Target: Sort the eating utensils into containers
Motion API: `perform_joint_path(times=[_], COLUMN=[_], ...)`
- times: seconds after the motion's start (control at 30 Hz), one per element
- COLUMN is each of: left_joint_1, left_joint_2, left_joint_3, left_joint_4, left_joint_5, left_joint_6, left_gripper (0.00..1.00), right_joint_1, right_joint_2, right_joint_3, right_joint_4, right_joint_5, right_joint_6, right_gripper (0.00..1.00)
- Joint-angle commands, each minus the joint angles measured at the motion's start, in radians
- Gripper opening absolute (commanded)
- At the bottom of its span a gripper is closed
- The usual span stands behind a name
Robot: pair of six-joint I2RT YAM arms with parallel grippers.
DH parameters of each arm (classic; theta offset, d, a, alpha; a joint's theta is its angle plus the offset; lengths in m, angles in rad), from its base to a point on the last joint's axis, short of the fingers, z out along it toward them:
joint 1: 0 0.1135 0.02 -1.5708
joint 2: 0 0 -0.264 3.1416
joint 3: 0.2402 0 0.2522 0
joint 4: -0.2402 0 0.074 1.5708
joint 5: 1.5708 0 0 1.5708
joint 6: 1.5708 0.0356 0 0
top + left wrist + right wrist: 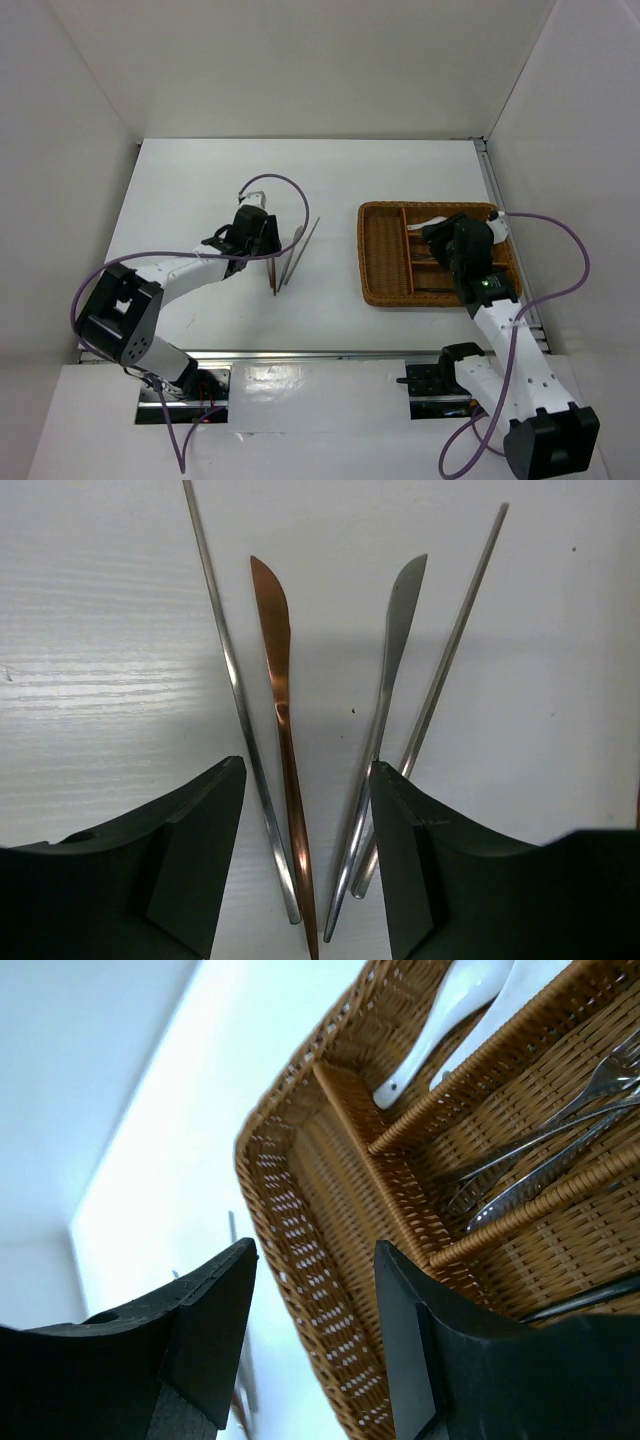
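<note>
**A:** Utensils (277,272) not yet sorted: where do they lie?

**B:** Around mid-counter, a little toward the left edge, directly under the left gripper (305,865). There are four slim pieces, fanned out: a copper-coloured knife (277,650), a silver knife (397,620) and two metal chopsticks (226,645).

**A:** Which way do they run?

**B:** Lengthwise from the near edge toward the far edge, leaning right. Their near ends converge in the gap between the fingers, which stand well apart and hold nothing, so the closing line crosses the long axes. One chopstick's end sits right at a finger. I judge a single piece hard to isolate.

**A:** And the other arm?

**B:** The right gripper (315,1340), jaws also apart and empty, hangs over the wicker tray (364,255) by the right edge, well apart from the pile. The left arm is clearly nearer.

**A:** What's in the tray?

**B:** White spoons (455,1005) in one short section, forks (560,1125) in the next, and something metal in the third, too cropped to name. The long section (335,1195) looks bare.
</note>
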Motion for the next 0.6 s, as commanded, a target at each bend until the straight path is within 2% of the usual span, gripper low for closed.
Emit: perform_joint_path(times=[0.0, 0.2, 0.33, 0.57], left_joint_1=[0.008, 0.008, 0.008, 0.008], left_joint_2=[0.037, 0.094, 0.136, 0.179], left_joint_3=[0.063, 0.063, 0.09, 0.111], left_joint_4=[0.001, 0.015, -0.008, -0.008], left_joint_5=[0.007, 0.078, 0.067, 0.078], left_joint_6=[0.044, 0.053, 0.044, 0.044], left_gripper=[0.64, 0.58, 0.53, 0.51], right_joint_1=[-0.004, -0.004, -0.004, -0.004], right_joint_2=[0.079, 0.163, 0.163, 0.154], right_joint_3=[0.052, 0.072, 0.061, 0.052], right_joint_4=[0.087, 0.086, 0.105, 0.105], right_joint_5=[-0.064, -0.084, -0.084, -0.064], right_joint_6=[-0.116, -0.127, -0.127, -0.127], right_gripper=[0.59, 0.59, 0.59, 0.6])
